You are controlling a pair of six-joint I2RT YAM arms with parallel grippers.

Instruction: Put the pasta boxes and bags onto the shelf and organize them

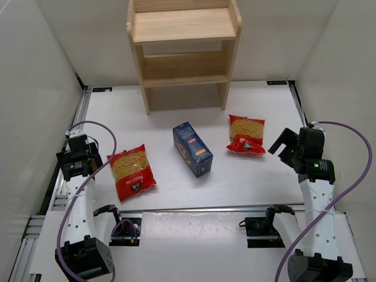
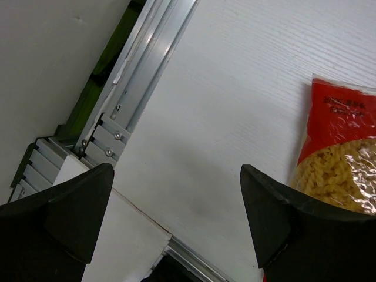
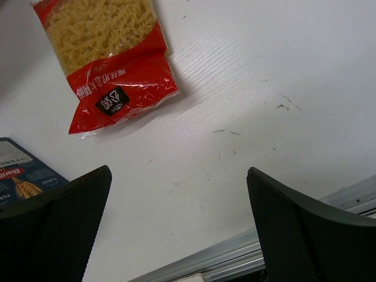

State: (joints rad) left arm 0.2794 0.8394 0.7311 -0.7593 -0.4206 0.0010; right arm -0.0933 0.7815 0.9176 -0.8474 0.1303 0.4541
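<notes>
While it lies flat and slanted near the middle of the white desk (image 1: 176,111), the dark blue pasta box (image 1: 192,148) shows a red logo and an orange-yellow pasta picture on its long cardboard face. To its left lies one red bag (image 1: 131,171), and to its right, a little farther back, the other red bag (image 1: 247,134). Each is glossy, crinkled plastic with a clear window full of yellow spirals and a dark label on the red end, which points toward my bases. All three packages rest on the desk in front of the shelf (image 1: 184,53), a pale wooden unit with two tiers and side panels at the far edge.

My left gripper (image 2: 176,176) stands wide open and holds nothing. It hangs over bare desk just left of the left bag, whose corner shows beside and partly behind my right-hand finger in the left wrist view.

My right gripper (image 3: 179,171) is equally wide and holds nothing. It is to the right of the other bag, which lies apart from it, beyond my left-hand finger in the right wrist view. A corner of the box peeks out at that view's left edge.

The fingers (image 3: 305,229) are matte black with a fine dotted surface. The desk has a faint grain and a few dark scuffs. A ribbed aluminium rail (image 2: 141,76) runs along its left edge.
</notes>
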